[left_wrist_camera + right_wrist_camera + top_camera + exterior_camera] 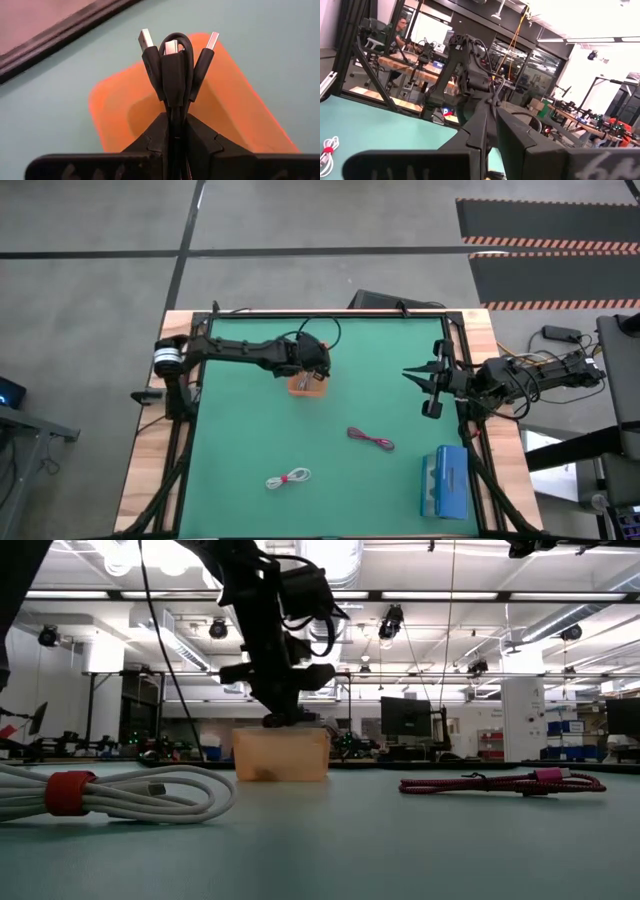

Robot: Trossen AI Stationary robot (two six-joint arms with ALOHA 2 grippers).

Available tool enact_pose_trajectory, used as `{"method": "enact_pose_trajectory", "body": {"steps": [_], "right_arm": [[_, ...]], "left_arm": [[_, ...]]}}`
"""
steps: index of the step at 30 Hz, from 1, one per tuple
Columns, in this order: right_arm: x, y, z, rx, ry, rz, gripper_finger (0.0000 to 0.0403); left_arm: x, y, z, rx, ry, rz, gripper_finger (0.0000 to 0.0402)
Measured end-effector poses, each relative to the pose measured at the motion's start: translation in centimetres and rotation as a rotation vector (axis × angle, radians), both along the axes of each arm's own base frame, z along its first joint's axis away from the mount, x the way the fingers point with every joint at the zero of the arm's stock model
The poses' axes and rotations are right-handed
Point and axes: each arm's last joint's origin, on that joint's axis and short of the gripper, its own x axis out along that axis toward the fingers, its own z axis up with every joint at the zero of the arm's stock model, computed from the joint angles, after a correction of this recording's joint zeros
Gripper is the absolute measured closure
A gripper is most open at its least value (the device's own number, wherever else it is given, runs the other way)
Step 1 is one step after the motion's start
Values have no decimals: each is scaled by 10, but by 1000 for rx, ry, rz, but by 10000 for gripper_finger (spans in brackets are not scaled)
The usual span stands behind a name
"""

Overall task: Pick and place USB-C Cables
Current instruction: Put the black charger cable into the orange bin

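The left claw (175,131) hangs directly above a small translucent orange plastic bin (235,107) near the far middle of the green worktop (250,430), its fingers clamped on a folded black cable bundle (175,70) whose silver plugs point down at the bin. On the open worktop lie a coiled white cable with a red tie (288,478) and a dark red braided cable (370,439). The right claw (428,386) waits at the worktop's right edge, fingers nearly closed, beyond a blue plastic box (444,481).
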Motion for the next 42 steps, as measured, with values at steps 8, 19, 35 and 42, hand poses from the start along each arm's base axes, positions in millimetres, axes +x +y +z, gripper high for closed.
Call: {"method": "enact_pose_trajectory", "body": {"steps": [8, 19, 35, 42], "right_arm": [[0, 0, 1, 2, -6, 0, 370], [0, 0, 0, 45, -10, 11, 370], [1, 0, -2, 63, 8, 15, 370], [1, 0, -2, 51, 11, 13, 370]], "left_arm": [[-1, 0, 1, -1, 10, -12, 372], [-1, 0, 1, 15, 25, -25, 372], [-3, 0, -1, 11, 27, -17, 372], [-2, 0, -1, 13, 20, -16, 372]]}}
